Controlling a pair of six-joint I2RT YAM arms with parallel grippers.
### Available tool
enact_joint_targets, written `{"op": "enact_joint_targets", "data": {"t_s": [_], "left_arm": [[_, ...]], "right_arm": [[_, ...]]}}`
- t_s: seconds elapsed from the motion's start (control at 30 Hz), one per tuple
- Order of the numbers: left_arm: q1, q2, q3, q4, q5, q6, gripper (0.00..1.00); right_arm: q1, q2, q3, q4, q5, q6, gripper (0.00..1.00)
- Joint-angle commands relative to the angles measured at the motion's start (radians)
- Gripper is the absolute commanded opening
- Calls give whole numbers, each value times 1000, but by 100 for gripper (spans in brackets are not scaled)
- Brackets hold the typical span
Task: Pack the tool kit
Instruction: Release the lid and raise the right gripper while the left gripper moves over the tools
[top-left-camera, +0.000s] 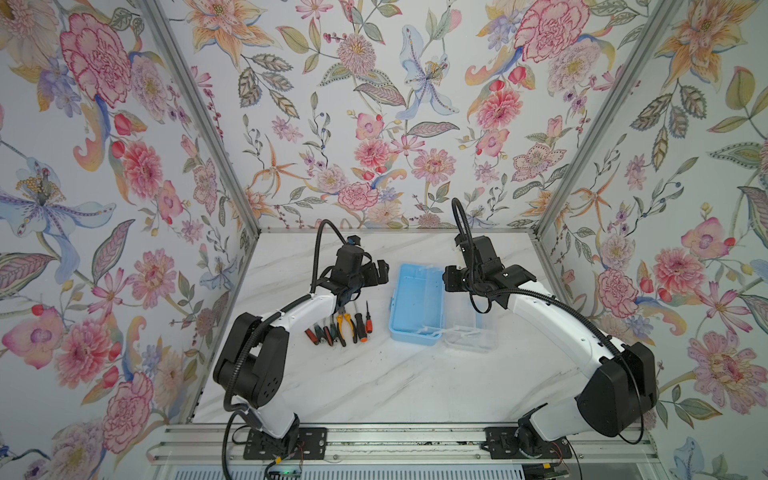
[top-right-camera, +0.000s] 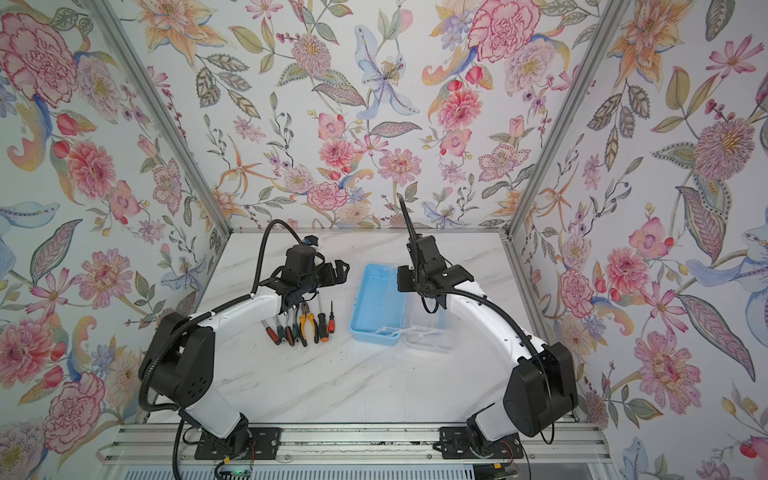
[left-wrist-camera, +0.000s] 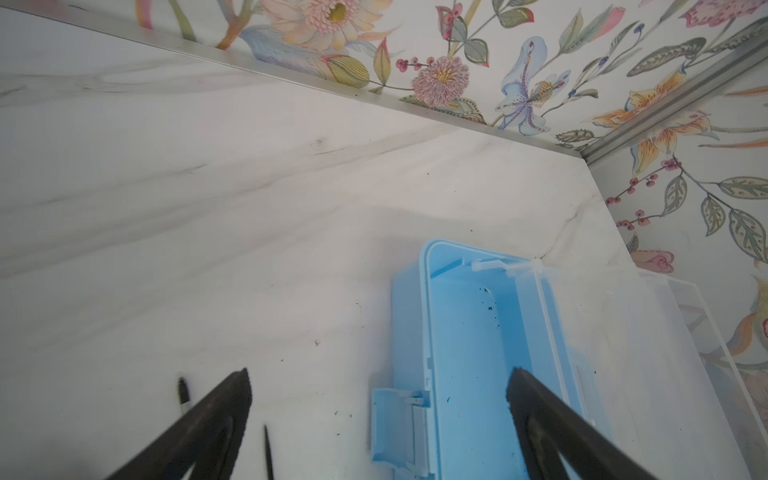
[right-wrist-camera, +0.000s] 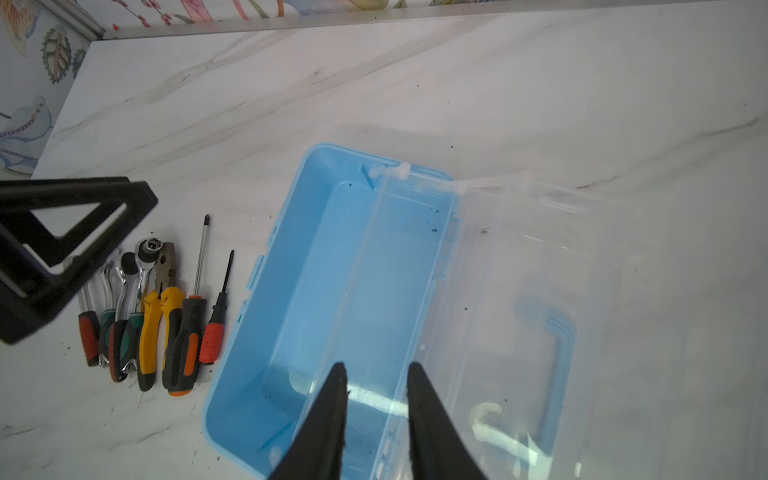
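The blue tool box (top-left-camera: 415, 305) stands open mid-table, and its inside shows only dark specks (right-wrist-camera: 299, 316). Its clear lid (top-left-camera: 469, 334) lies folded out to the right (right-wrist-camera: 536, 266). Left of the box lies a row of tools (top-left-camera: 338, 326): yellow-handled pliers (right-wrist-camera: 160, 316), two screwdrivers (right-wrist-camera: 189, 332), and ratchet wrenches (right-wrist-camera: 124, 286). My left gripper (top-left-camera: 380, 272) hangs wide open with nothing in it, above the tools' far ends and next to the box's left wall (left-wrist-camera: 379, 376). My right gripper (top-left-camera: 451, 278) hovers over the box's hinge side (right-wrist-camera: 376, 370). Its jaws stand a narrow gap apart and grip nothing.
The marble table (top-left-camera: 374, 382) is closed in by flowered walls at the back and on both sides. The box's front latch (left-wrist-camera: 395, 424) sticks out toward the tools. Both arm bases sit on a metal rail (top-left-camera: 399, 444) at the near edge.
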Motion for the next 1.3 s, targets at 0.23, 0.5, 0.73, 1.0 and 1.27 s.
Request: {"op": "enact_joint_targets", "data": {"t_s": [0.23, 0.5, 0.73, 1.0, 1.27], "left_arm": [[78, -358, -257, -308, -236, -24, 99], [80, -494, -295, -470, -286, -4, 98], [80, -519, -340, -460, -314, -61, 95], [81, -496, -341, -487, -345, -79, 92], [85, -462, -389, -494, -426, -111, 80]], "right_arm": [[27, 62, -46, 26, -67, 26, 27], [51, 39, -82, 37, -101, 86, 27], [117, 12, -131, 69, -31, 76, 28], [245, -58, -194, 106, 104, 97, 31], [246, 11, -207, 185, 63, 210, 31]]}}
